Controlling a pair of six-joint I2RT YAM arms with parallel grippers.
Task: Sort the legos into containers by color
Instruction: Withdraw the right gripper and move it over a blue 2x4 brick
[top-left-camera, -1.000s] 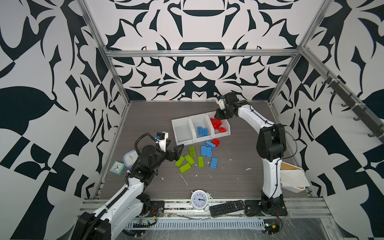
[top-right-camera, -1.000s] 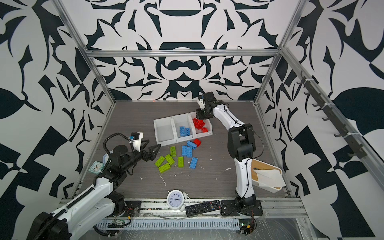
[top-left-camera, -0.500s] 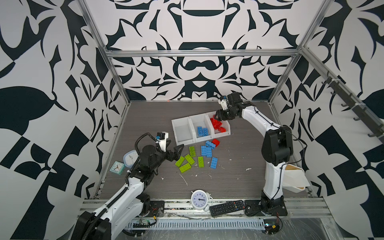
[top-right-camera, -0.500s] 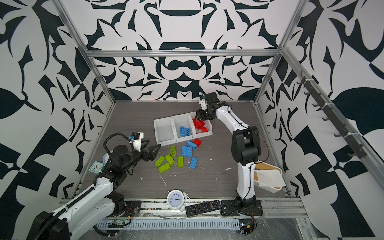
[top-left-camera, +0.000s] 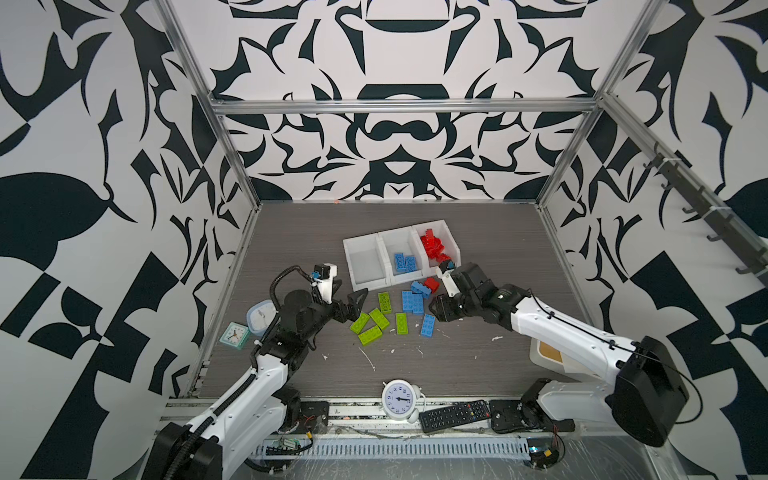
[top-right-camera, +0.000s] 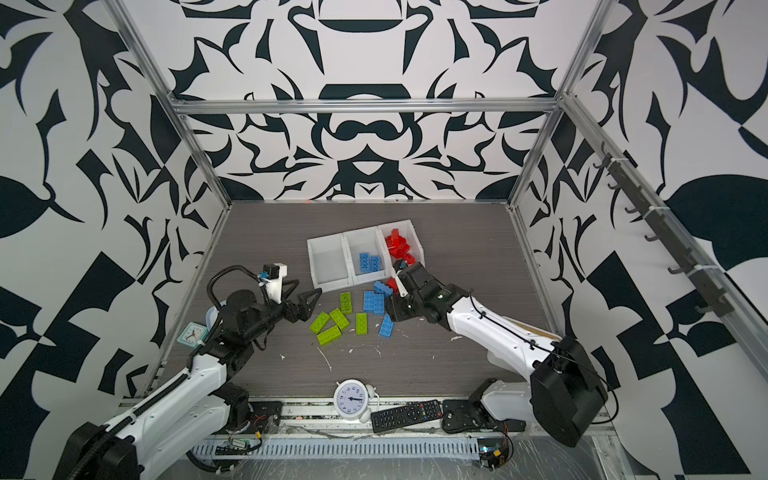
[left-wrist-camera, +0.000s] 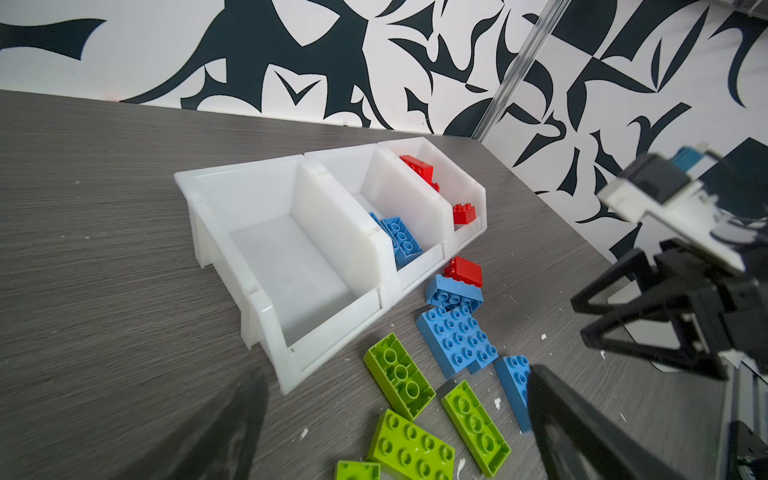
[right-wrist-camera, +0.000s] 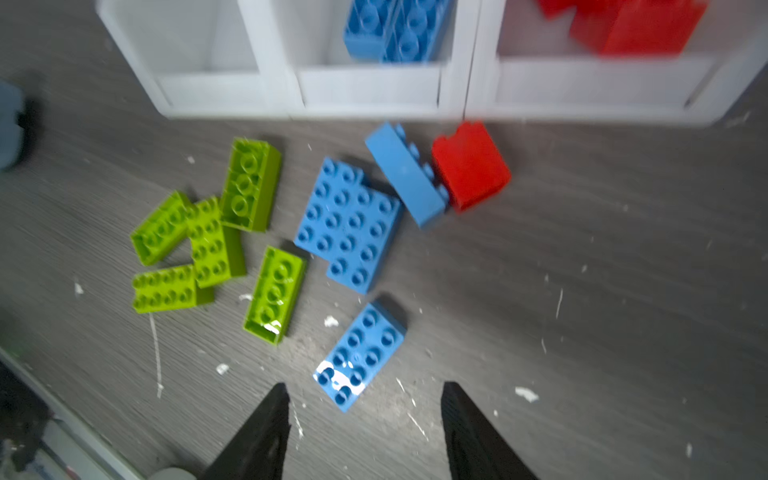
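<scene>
The right wrist view is motion-blurred and cuts off the far halves of the containers (top-left-camera: 365, 286). In the left wrist view a dark finger (left-wrist-camera: 582, 440) covers one end of a blue brick (left-wrist-camera: 513, 382). In both top views the right arm (top-left-camera: 557, 332) hides most of a white bin (top-left-camera: 540, 357).

The table (top-left-camera: 478, 232) is grey wood-grain with white flecks (top-left-camera: 368, 358). Black-and-white patterned walls (top-left-camera: 395, 158) on an aluminium frame (top-left-camera: 399, 107) enclose it.

The left gripper (top-left-camera: 352, 305) stands fully spread and empty, just beside the green bricks (top-left-camera: 380, 318). The right gripper (top-left-camera: 436, 311) hangs near the loose legos (top-left-camera: 401, 323) with jaws apart, holding nothing. Its tips do not touch the table.

Five green bricks, four loose blue bricks (top-left-camera: 412, 301) and one red piece (top-left-camera: 431, 284) lie on the table in front of the containers. The middle bin holds two blue bricks (top-left-camera: 404, 262), the right bin holds red bricks (top-left-camera: 432, 247), and the left bin is empty.
</scene>
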